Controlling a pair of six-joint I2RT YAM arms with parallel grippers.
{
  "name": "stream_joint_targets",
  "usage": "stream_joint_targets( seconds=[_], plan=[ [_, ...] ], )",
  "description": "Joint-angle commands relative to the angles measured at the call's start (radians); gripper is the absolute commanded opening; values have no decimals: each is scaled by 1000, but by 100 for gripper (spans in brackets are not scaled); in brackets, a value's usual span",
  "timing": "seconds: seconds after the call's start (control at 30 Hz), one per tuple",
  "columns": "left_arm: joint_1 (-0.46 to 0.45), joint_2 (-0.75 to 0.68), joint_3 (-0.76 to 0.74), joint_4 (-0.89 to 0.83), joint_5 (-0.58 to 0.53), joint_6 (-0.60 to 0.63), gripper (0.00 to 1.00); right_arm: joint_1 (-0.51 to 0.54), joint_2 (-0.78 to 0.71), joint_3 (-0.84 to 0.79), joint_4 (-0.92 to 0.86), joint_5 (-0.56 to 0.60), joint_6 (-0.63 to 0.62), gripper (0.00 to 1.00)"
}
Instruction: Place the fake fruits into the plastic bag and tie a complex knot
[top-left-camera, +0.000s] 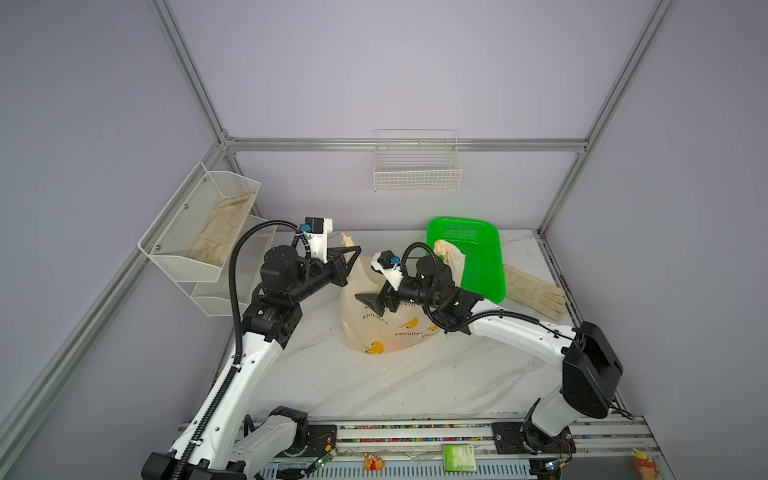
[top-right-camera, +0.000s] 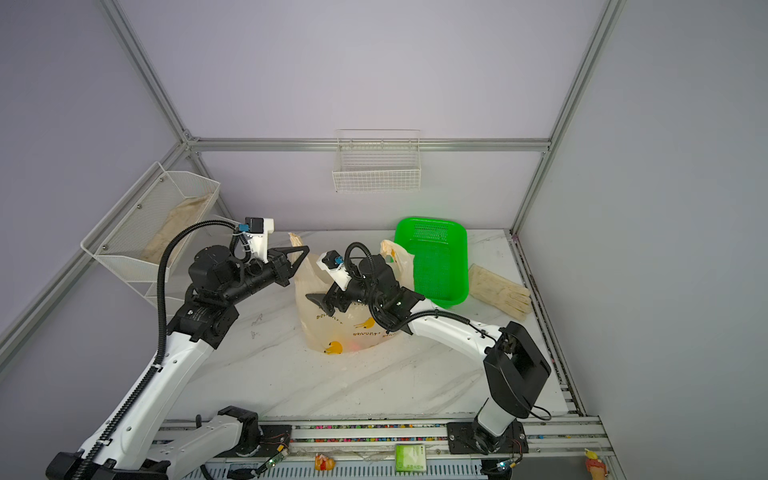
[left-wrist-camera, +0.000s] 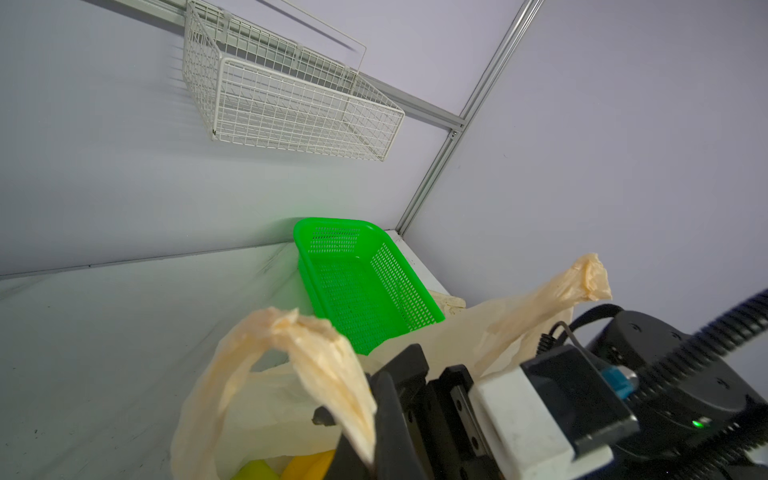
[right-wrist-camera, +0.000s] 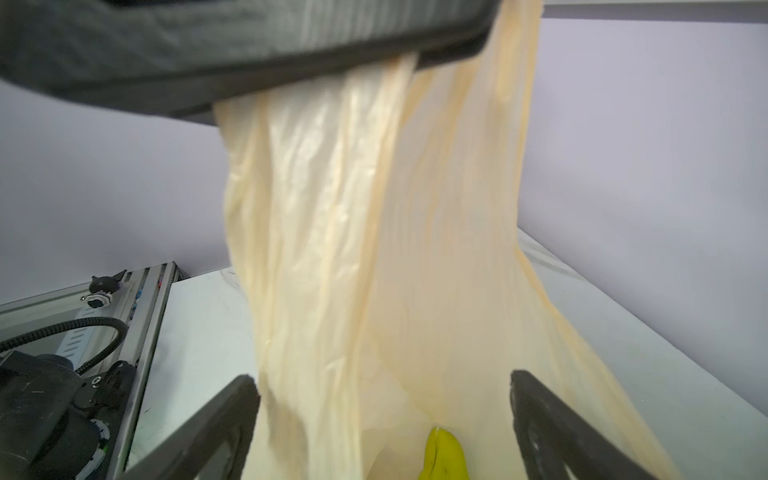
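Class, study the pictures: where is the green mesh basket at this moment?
In both top views the green mesh basket sits at the back right of the table, between the plastic bag on its left and the beige glove on its right.

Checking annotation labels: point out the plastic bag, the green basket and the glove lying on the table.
plastic bag (top-left-camera: 395, 332): in a top view, on the printed front panel.
green mesh basket (top-left-camera: 482, 266): in a top view, on the bare mesh floor.
glove on the table (top-left-camera: 534, 291): in a top view, on the palm.
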Motion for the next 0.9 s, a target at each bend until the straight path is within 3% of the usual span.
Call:
stream_joint_targets(
  seconds=[0.0, 0.07, 0.1, 0.2, 0.27, 0.37, 0.47, 0.53, 0.67, 0.87],
  plan=[
    [4, -27, 20, 2, 8, 24, 0, -29, 22, 47, 91, -178, 17, 70],
    [4, -32, 30, -16, -14, 35, 0, -36, 31, 29, 106, -212, 18, 46],
    [4, -38, 35, -25, -28, 45, 4, -38, 35, 16, 119, -215, 27, 41],
    [4, -66, 28, -37, -53, 97, 25, -51, 40, -11, 169, -254, 70, 12],
    [5, -91, 21, -62, -73, 129, 36, -53, 35, -22, 193, -268, 86, 0],
    [4, -131, 41, -158, -128, 204, 48, -52, 20, -39, 223, -277, 98, 0],
    [4, -164, 67, -243, -313, 270, 62, -52, 16, -44, 224, -279, 94, 0],
    [5, -164, 82, -258, -373, 284, 73, -52, 11, -50, 224, -277, 89, 0],
    [6, -62, 197, -291, -232, 259, 86, -52, 2, -69, 233, -272, 90, 0],
    [7, 115, 379, -334, -99, 272, 97, -52, -10, -80, 232, -271, 93, 0]
  ],
)
